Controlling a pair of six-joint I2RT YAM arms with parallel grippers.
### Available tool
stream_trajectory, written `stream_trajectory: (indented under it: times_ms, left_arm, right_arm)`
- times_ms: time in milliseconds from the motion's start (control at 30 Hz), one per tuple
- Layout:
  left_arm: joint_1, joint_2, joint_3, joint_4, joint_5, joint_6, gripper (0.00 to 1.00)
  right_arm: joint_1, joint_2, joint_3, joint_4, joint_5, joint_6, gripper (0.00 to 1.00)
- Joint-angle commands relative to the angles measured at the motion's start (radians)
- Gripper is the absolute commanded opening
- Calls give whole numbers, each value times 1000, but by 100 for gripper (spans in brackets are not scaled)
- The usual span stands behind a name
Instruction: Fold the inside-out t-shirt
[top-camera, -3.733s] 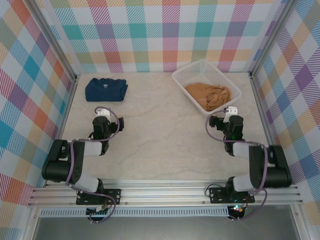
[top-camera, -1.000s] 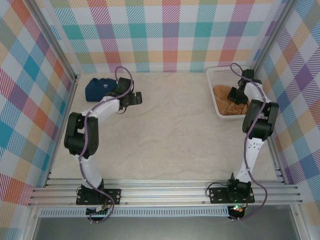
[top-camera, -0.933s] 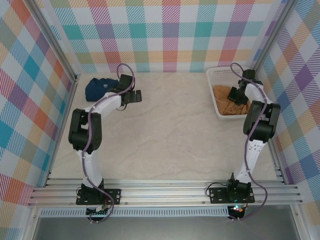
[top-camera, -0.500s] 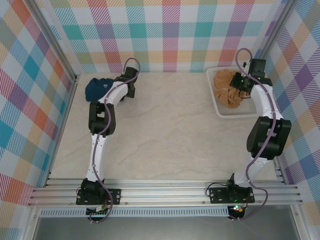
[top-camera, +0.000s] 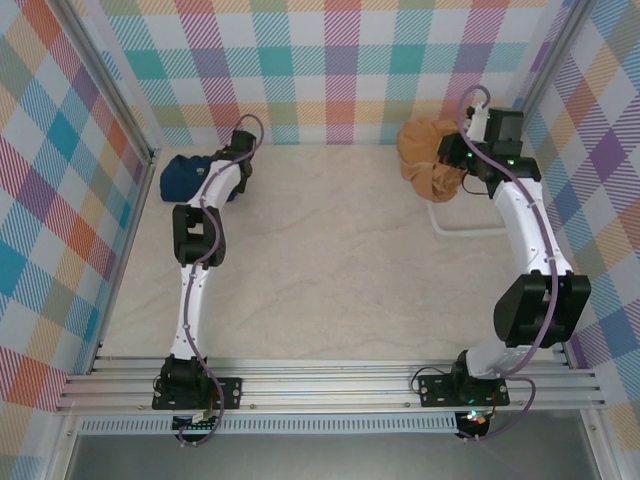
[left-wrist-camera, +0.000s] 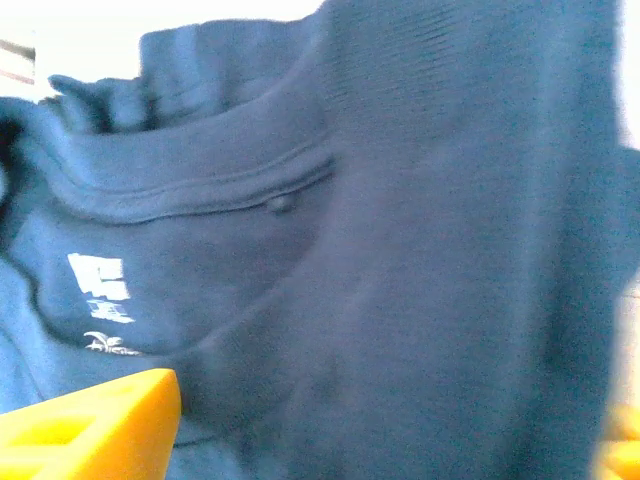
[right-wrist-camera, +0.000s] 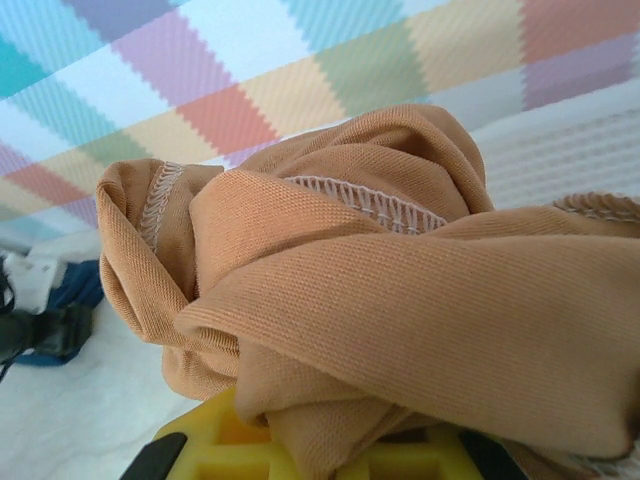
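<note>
The inside-out t-shirt (top-camera: 428, 160) is a bunched tan wad hanging in the air at the back right, just left of the white basket. My right gripper (top-camera: 452, 160) is shut on it. In the right wrist view the t-shirt (right-wrist-camera: 380, 290) shows its seam stitching and spills over the yellow jaws of the right gripper (right-wrist-camera: 330, 455). My left gripper (top-camera: 236, 163) is pressed against the folded navy shirt (top-camera: 185, 178) at the back left. Up close, the left gripper (left-wrist-camera: 380, 430) is open, one yellow fingertip (left-wrist-camera: 90, 425) at each lower corner, with the navy shirt (left-wrist-camera: 400, 250) between them.
The white basket (top-camera: 466, 230) stands at the back right, against the right wall. Checked walls close in the back and both sides. The pale table (top-camera: 330, 270) lies open between the arms. The navy shirt's collar carries a small white print (left-wrist-camera: 100, 285).
My right gripper has lifted the tan t-shirt up out of the basket and toward the left. My left gripper has reached the navy shirt and nudged it left.
</note>
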Motion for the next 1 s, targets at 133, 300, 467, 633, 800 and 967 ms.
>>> stream_trajectory:
  times_ms: [133,300,467,633,800,967]
  left_arm:
    - [99,-7,53,-23,-27,48,74]
    - [60,-152,14,-90,241,-95,85]
    - [24,-434,-265,14,489,-264,89]
    - [20,-760,-690,231,587,-443,91]
    - [-32,-1014,-1148,458,730,-637,92]
    - [-206,-1157,-1395,506,766,-647,93]
  right_arm:
    - [168,-26,97,-1,-30,19,0]
    - [312,-12,167,-64,22,9,0]
    - [455,31,128,-135,16,52,0]
    - [469,164,-5,-157,-116,96,21]
    - [439,263,-29,-311,138,-28,68]
    - [465,59,-337,-98,-4,10,78]
